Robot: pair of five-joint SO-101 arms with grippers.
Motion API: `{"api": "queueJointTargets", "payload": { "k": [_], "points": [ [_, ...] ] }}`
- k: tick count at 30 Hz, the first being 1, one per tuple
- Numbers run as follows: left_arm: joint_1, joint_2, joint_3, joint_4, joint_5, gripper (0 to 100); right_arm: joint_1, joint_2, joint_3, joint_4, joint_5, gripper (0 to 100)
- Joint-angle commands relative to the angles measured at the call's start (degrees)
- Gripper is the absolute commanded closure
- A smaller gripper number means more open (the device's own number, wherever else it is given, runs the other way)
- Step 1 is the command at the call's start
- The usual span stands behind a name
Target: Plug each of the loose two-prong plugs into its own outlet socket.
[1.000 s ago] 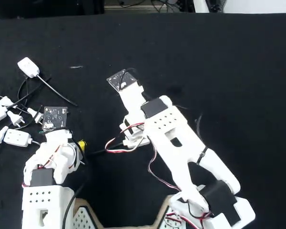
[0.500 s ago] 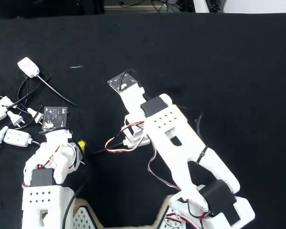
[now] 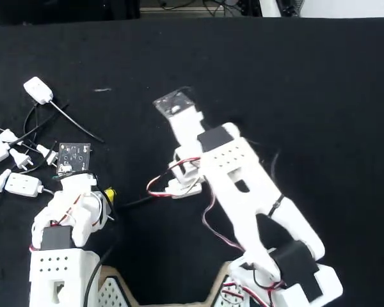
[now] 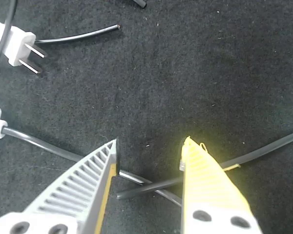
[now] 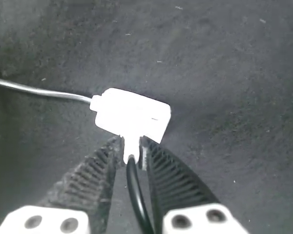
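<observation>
Gripper (image 5: 132,146) of the right arm is pinching a white connector (image 5: 131,114) by its neck; left gripper (image 4: 150,144) is hanging open above crossed black cables (image 4: 151,184), near a two-prong plug (image 4: 14,45).

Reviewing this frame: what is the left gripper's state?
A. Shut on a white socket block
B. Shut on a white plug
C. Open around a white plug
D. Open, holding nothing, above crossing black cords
D: in the left wrist view the left gripper is open with nothing between its fingers, above two crossing black cords, and the white plug lies well apart from it.
</observation>
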Motion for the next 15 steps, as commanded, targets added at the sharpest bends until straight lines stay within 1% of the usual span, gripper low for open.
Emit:
{"api": "queueJointTargets", "payload": {
  "k": [1, 6, 12, 15],
  "points": [
    [0.3, -0.4, -0.5, -0.1, 0.3, 78, 1.8, 1.5, -3.4, -0.8, -0.1, 98.8],
    [0.3, -0.4, -0.5, -0.1, 0.3, 78, 1.8, 4.7, -3.6, -0.7, -0.6, 98.8],
    [0.3, -0.4, -0.5, -0.1, 0.3, 78, -2.3, 4.9, -4.6, 1.1, -0.6, 98.8],
    [0.3, -0.4, -0.5, -0.1, 0.3, 78, -2.5, 4.9, -6.2, 2.2, -0.6, 98.8]
  ]
}}
